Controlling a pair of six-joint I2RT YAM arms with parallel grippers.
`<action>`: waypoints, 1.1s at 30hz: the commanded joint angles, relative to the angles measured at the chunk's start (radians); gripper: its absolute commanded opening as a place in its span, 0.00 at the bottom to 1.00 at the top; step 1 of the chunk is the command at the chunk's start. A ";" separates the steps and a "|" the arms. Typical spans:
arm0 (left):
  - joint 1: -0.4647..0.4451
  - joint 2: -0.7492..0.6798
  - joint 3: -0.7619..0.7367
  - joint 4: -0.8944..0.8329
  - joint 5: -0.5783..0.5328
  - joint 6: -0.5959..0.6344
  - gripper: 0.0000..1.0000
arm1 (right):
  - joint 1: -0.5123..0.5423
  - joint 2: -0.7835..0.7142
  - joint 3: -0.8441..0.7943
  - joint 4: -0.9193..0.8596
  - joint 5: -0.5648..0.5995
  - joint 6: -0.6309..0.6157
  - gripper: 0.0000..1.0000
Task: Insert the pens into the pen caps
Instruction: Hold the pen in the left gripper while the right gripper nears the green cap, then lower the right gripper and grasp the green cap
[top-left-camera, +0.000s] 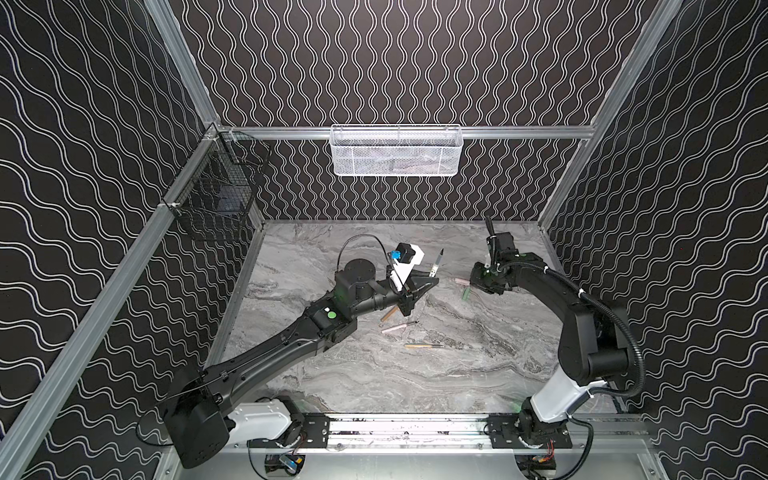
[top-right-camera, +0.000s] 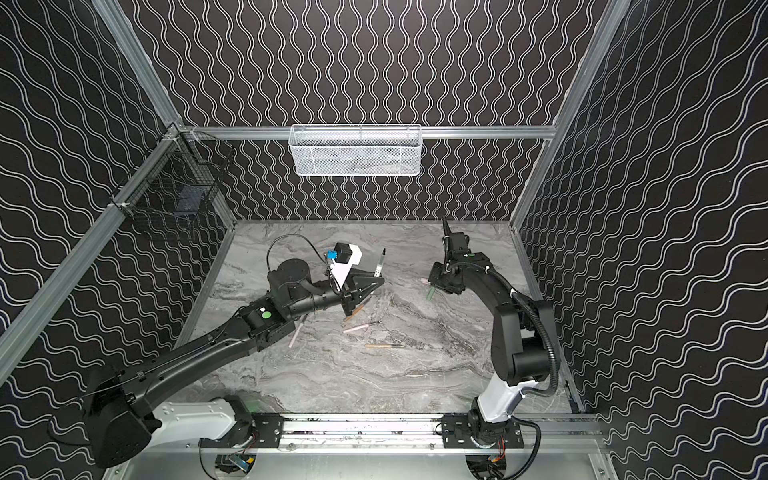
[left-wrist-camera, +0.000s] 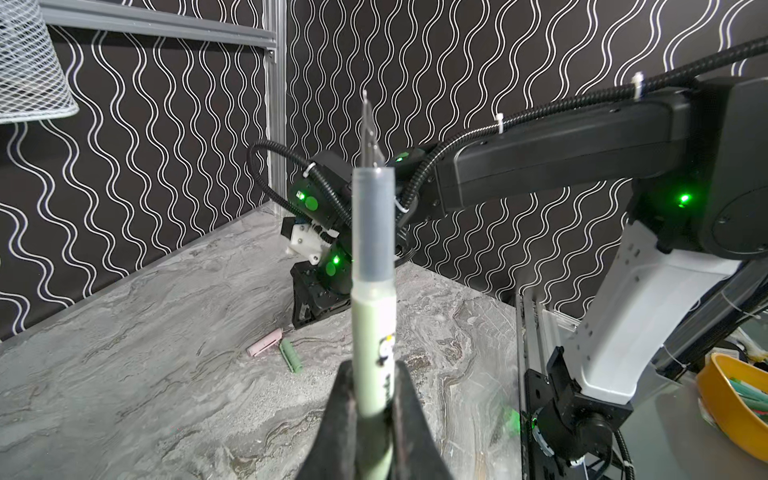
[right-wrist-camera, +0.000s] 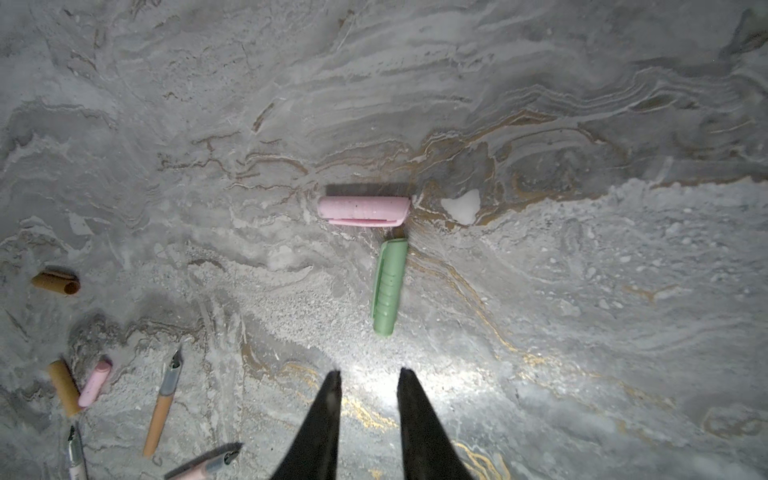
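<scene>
The pale green pen (left-wrist-camera: 372, 299) stands nearly upright, pinched at its lower barrel between the black tapered fingers (left-wrist-camera: 343, 415) of the left hand (left-wrist-camera: 374, 368). Its frosted grey grip section and thin metal nib point up (a small printed mark shows on the smooth barrel). In both top views this hand is above the middle of the desk (top-left-camera: 415, 374), a surface veined grey like marble with thin ochre streaks. The right hand (right-wrist-camera: 370, 374) hovers over the desk, its two dark pointed fingers (right-wrist-camera: 324, 424) slightly spread with nothing between them. Just ahead of the tips lie two stubby round-ended caps at a right angle, ends close together: the green cap (right-wrist-camera: 390, 286) with a ridged clip, and the speckled pink cap (right-wrist-camera: 363, 210). Well off to one side a tan pen (right-wrist-camera: 162, 407) lies flat, near a hollow tan cap (right-wrist-camera: 56, 282) and a second pink cap (right-wrist-camera: 94, 382) just beside another tan cap (right-wrist-camera: 64, 386).
</scene>
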 joint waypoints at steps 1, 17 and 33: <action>-0.003 -0.006 0.005 0.011 -0.012 0.020 0.00 | 0.001 0.008 0.016 -0.037 0.025 -0.040 0.27; -0.052 0.026 -0.008 0.015 -0.046 0.029 0.00 | -0.011 0.216 0.166 -0.078 0.033 -0.073 0.26; -0.152 0.023 0.000 -0.025 -0.092 0.067 0.00 | 0.003 0.273 0.137 -0.045 0.006 -0.053 0.30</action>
